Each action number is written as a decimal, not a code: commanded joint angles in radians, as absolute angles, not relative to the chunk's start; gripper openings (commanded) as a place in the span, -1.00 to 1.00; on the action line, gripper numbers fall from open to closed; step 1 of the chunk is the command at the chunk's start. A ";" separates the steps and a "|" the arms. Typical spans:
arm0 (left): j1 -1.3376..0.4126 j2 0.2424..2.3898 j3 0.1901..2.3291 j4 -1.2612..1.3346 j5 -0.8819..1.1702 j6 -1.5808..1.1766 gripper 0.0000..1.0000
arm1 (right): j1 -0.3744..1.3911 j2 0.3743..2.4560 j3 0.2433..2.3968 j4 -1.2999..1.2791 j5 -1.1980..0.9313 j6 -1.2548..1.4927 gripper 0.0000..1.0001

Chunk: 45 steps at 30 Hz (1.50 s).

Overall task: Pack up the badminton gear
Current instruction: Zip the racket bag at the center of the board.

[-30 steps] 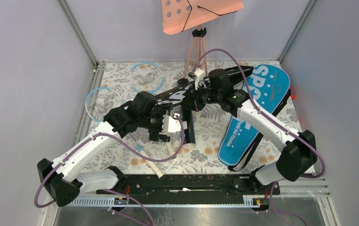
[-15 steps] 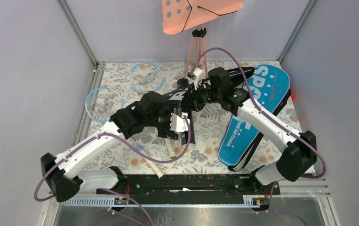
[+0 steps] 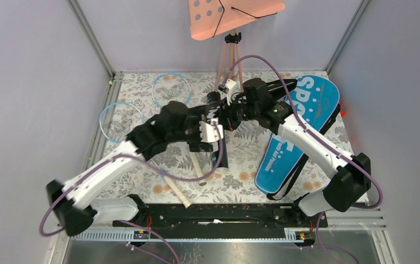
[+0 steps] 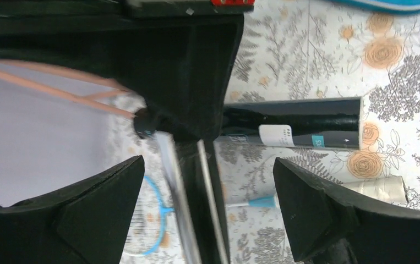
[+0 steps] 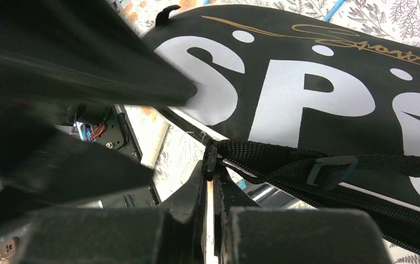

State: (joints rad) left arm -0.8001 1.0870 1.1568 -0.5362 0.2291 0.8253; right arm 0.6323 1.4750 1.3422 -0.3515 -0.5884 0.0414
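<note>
I see a floral table point(image 3: 240, 176) boxed in by grey walls point(image 3: 31, 82), with a pink board point(image 3: 218, 16) at the back. My left gripper point(image 4: 207, 209) hangs spread near the tube point(image 4: 295, 124). My right gripper point(image 5: 212, 165) pinches the black bag point(image 5: 306, 93) mid-table, and the blue bag point(image 3: 301, 126) lies to the right.

We saw the black bag point(image 3: 287, 84) mostly hidden under the left arm point(image 3: 108, 165) and right arm point(image 3: 306, 143), its lettering cut off by the edge, pink board point(image 3: 235, 14) cropped above.
</note>
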 commanded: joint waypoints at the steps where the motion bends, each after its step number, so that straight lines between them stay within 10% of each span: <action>1: -0.796 1.226 1.225 -0.524 0.181 0.762 0.93 | 0.646 1.441 1.369 -0.314 -0.626 0.038 -1.00; 8: -0.796 1.252 1.172 -0.409 0.110 0.801 0.63 | 0.645 1.419 1.358 -0.314 -0.622 0.020 -1.00; 14: -0.796 1.278 1.138 -0.358 -0.010 0.813 -0.97 | 0.627 1.401 1.342 -0.314 -0.634 0.023 -1.00; 33: -0.796 1.030 1.018 -0.449 -0.012 0.805 -1.00 | 0.428 1.501 1.328 -0.427 0.367 -0.118 -1.00; 45: -0.796 1.077 1.075 -0.500 0.063 0.665 -1.00 | 0.409 1.370 1.193 -0.247 -0.139 -0.078 -1.00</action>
